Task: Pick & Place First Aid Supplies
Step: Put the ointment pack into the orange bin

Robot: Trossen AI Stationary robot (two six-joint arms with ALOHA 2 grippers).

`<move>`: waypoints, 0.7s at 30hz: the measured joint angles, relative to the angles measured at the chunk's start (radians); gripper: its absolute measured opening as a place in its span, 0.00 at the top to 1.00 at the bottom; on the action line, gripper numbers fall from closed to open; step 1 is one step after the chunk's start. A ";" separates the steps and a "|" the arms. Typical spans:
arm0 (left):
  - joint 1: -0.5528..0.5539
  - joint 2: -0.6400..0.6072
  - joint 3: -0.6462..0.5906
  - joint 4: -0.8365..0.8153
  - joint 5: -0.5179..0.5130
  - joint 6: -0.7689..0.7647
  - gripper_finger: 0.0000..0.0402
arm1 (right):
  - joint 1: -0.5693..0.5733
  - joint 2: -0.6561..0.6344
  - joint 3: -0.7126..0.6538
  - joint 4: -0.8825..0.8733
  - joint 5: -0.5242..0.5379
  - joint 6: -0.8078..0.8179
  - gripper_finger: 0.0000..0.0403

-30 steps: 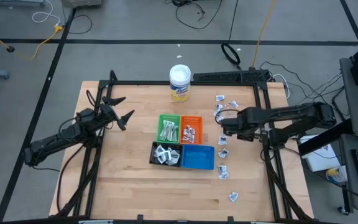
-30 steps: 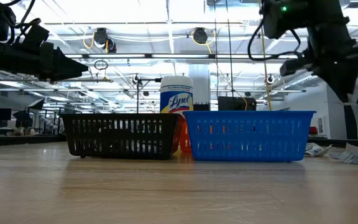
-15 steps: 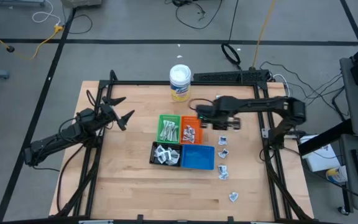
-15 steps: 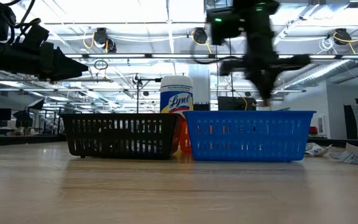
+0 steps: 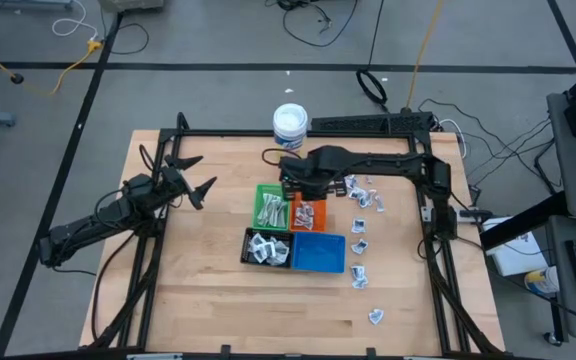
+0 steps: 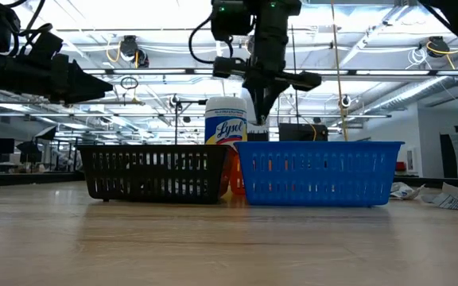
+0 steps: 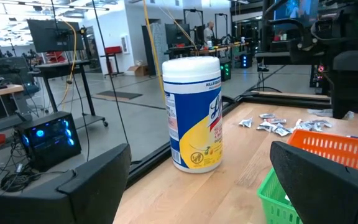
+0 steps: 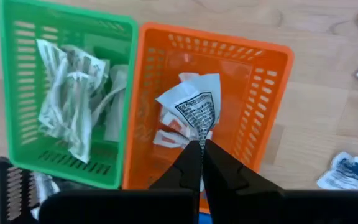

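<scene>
Swinging my right gripper (image 5: 302, 188) across, that's the big change. High view: a sec ago it sat at the table's right side by the loose packets (image 5: 360, 196); half a sec ago partway over; now it hangs above the orange tray (image 5: 309, 209), next to the green tray (image 5: 272, 207). Left gripper (image 5: 190, 176) hasn't budged, parked at the left w/ fingers spread wide, nothing in them. More packets lie down the right side toward the near edge (image 5: 358, 274). Black tray (image 5: 267, 248) and blue tray (image 5: 318, 253) sit nearer me, tub (image 5: 289, 132) at the far edge.

Low view: right gripper (image 6: 259, 119) is now high over the trays, tips pointing down, about in line w/ where the black tray (image 6: 154, 172) meets the blue tray (image 6: 316, 172). It came in from the right of this pic. Can't make out the packet here.

Left wrist: tub (image 7: 193, 113) straight ahead, loose packets (image 7: 277, 124) beyond on the wood, orange tray rim (image 7: 335, 145) at the edge. Own fingers wide apart.

Right wrist: fingers (image 8: 188, 167) clenched on one white printed packet (image 8: 195, 107), pinched at its corner, dangling right over the orange tray (image 8: 266, 93), which already holds a few. Green tray (image 8: 18, 74) has its wrapped strips (image 8: 73, 96).

My read: carry's done, packet not yet dropped. Next is open and let it fall; plenty left outside.
</scene>
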 joint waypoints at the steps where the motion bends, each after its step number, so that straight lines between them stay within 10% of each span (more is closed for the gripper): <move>1: 0.000 0.000 0.000 0.000 0.000 0.000 0.02 | 0.001 0.000 -0.001 0.002 0.000 -0.002 1.00; 21: 0.000 0.000 0.000 0.000 0.000 0.000 0.02 | 0.027 0.001 -0.324 0.321 -0.060 -0.005 0.97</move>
